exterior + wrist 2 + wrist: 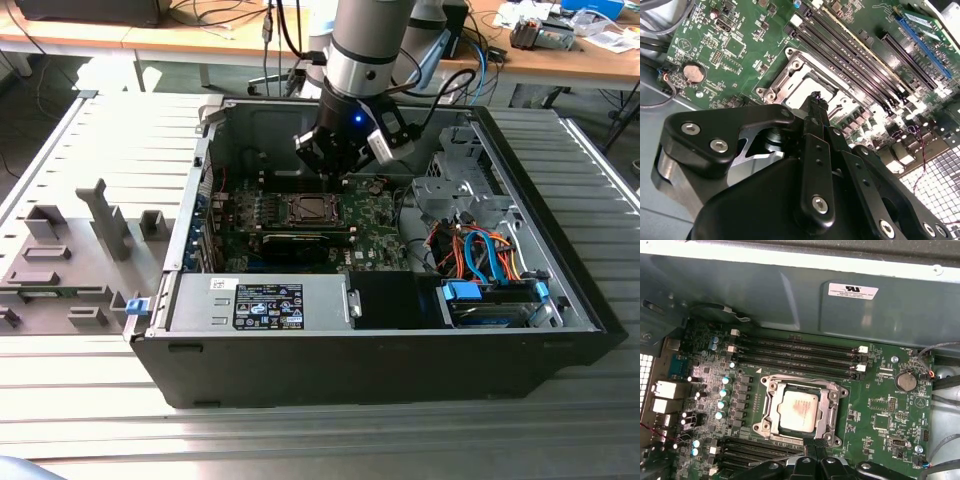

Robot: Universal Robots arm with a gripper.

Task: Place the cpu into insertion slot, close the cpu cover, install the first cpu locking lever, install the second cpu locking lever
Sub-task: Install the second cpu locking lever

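Note:
The cpu, a dull silver square, lies in the insertion slot on the green board inside the open computer case. The cpu cover, a silver frame, lies flat around the chip, which shows through its cut-out. My gripper hangs just above the socket's edge with its black fingers pressed together and nothing between them. In the second wrist view the gripper tip points at the cover. In the exterior view the gripper hovers over the socket.
Long black memory slots run beside the socket, and a coin battery sits further off. The case's metal wall rises behind the board. Coloured cables and a power supply fill the case's front. A grey fixture stands outside.

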